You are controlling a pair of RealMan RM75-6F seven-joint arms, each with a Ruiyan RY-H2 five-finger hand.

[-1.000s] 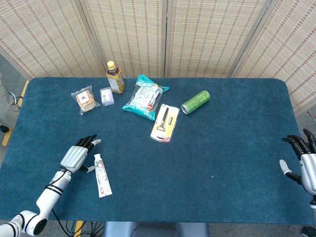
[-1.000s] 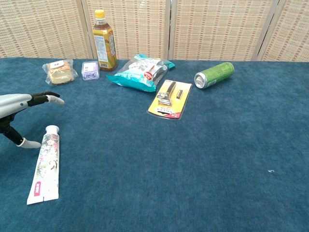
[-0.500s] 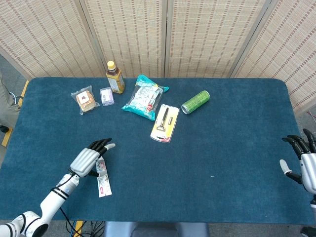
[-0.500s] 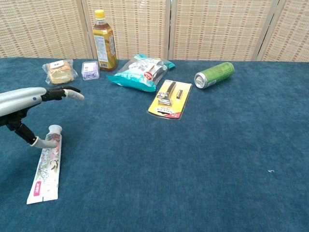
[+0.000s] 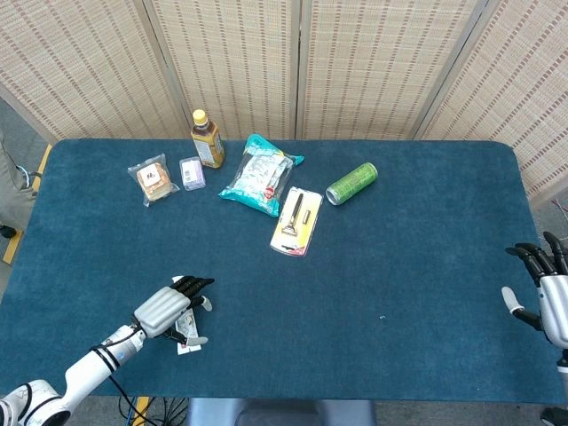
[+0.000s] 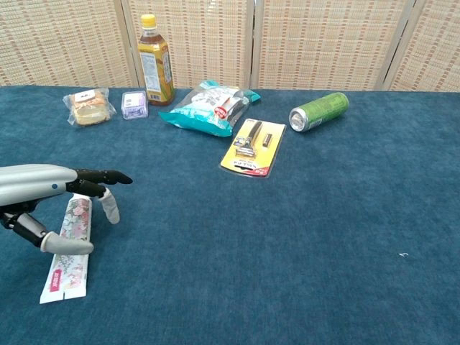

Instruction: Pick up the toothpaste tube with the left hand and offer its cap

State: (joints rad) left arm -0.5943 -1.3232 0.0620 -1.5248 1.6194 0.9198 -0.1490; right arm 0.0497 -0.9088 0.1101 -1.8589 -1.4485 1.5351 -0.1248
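Observation:
The toothpaste tube (image 6: pixel 75 219) lies flat on the blue table, white with a floral print, its crimped end towards me. My left hand (image 6: pixel 43 184) hovers just over it, fingers stretched out above the cap end and the thumb (image 6: pixel 68 245) reaching across the tube's middle. The cap is hidden beneath the fingers. In the head view the left hand (image 5: pixel 167 307) covers most of the tube (image 5: pixel 185 335). The tube still rests on the cloth. My right hand (image 5: pixel 550 300) stays at the table's far right edge, fingers apart and holding nothing.
Along the back stand a tea bottle (image 6: pixel 156 61), a wrapped sandwich (image 6: pixel 89 106) and a small purple box (image 6: pixel 134 104). A teal snack bag (image 6: pixel 210 106), a razor pack (image 6: pixel 253 147) and a green can (image 6: pixel 318 111) lie mid-table.
My left hand has swung right and towards me, from beside the cap to directly over the tube. Its thumb now crosses the tube. The right hand has not moved.

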